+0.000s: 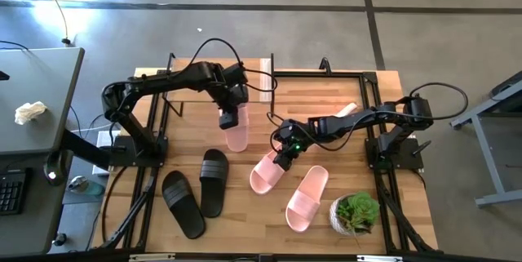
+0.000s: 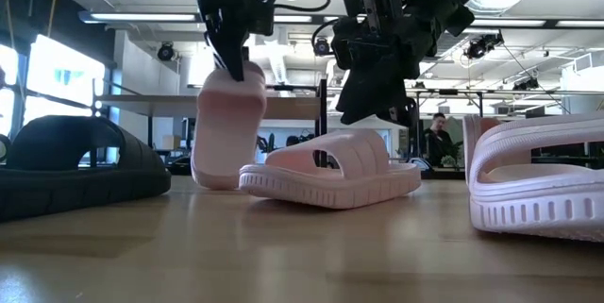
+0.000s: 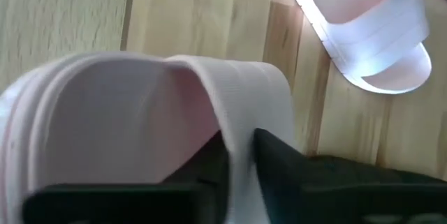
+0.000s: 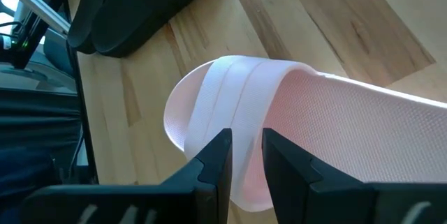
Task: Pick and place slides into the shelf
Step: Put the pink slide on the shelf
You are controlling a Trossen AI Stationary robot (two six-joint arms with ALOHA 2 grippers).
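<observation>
My left gripper is shut on a pale pink slide at the table's far middle. The slide stands on end in the low view. My right gripper is part open above a second pink slide that lies flat at the table's middle. A third pink slide lies sole-down near the front right. Part of a fourth pink slide shows behind the right arm. Two black slides lie sole-down at the front left. The shelf stands at the table's far side. My left gripper pinches the slide's strap at its edge, one finger under the strap and one outside it. The fingers come from above, pointing down. The slide hangs upright below them; its lower end is at table height, and I cannot tell if it touches. My right gripper hovers over the second slide's strap at its heel-side edge, one finger over the strap and one over the opening. The fingers come slanting from above. The slide lies flat, its sole on the table.
A potted plant stands at the front right corner. A black metal frame runs along the table's sides. Bare wood shows at the front middle. A grey desk stands left of the table. A person shows far behind.
</observation>
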